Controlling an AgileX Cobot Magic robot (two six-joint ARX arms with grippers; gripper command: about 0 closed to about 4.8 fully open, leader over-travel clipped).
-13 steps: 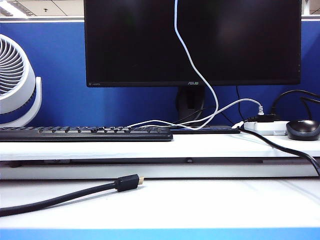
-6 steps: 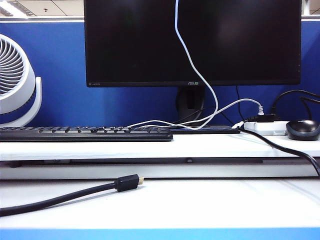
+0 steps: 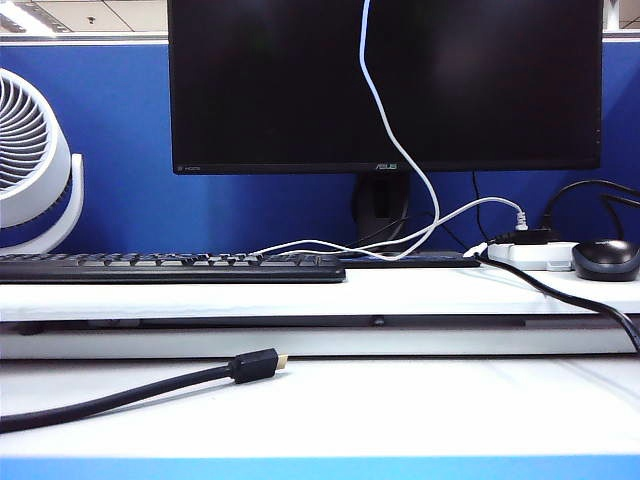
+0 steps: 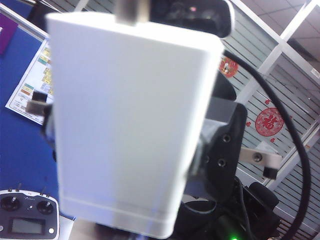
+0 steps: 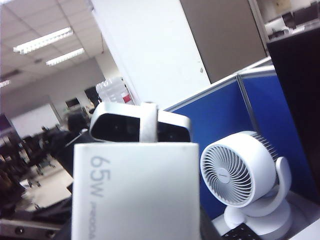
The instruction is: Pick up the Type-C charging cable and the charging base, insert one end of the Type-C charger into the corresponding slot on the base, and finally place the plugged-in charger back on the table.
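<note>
The small white plastic rectangular charging base fills the left wrist view. The right gripper is closed on its sides, and grey fingers show at its edges. The right gripper sits just behind it, but I cannot tell how far it is open. Farther off, the thin white Type-C charging cable hangs before the black monitor, down onto the raised shelf of the flat white table.

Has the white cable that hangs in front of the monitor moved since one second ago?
Yes. The upper part of the Type-C charging cable has shifted slightly to the right against the monitor; its lower part on the shelf looks unchanged.
</note>
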